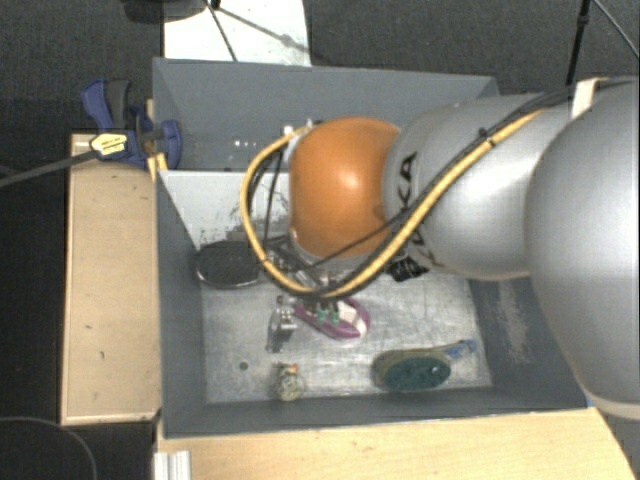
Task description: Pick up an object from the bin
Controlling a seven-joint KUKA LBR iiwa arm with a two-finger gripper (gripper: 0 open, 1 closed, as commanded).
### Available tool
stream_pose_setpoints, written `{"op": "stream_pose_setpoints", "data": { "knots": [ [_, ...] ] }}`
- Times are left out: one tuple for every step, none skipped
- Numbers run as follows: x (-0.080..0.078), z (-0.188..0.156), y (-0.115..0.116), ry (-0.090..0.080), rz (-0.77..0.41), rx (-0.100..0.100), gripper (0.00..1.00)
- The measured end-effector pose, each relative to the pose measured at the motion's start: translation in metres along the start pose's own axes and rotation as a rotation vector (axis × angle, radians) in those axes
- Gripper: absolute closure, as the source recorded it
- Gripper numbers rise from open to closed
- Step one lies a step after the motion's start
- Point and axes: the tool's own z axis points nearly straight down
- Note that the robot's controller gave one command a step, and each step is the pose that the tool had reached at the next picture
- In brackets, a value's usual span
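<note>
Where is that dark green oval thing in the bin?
In the camera view, the dark green oval thing lies low and right of centre on the bin floor, right of a small pale lump.

Black letters "KA" (405,190) on silver arm link (490,218), beside orange cover (335,188); no other legible text.

Grey bin (181,368), dark grey disc (228,265), purple-and-white object (341,321), teal oval brush (412,372).

Arm (530,188): thick, rounded silver-grey casing | wrist cover (335,183): glossy orange dome | marking (408,193): black KUKA lettering on casing | cables (470,156): one yellow, one black, looped along casing and cover | jaws: small, grey metal
</note>
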Motion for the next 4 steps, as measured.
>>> {"op": "stream_pose_setpoints", "data": {
  "knots": [
    [-0.028, 0.027, -0.088, 0.001, 0.048, 0.006, 0.00],
    [-0.030, 0.089, -0.081, 0.002, 0.068, 0.001, 0.00],
    [-0.034, 0.100, -0.121, -0.003, 0.210, -0.003, 0.00],
    [-0.038, 0.097, -0.121, -0.017, 0.213, -0.005, 1.00]
  ]
}}
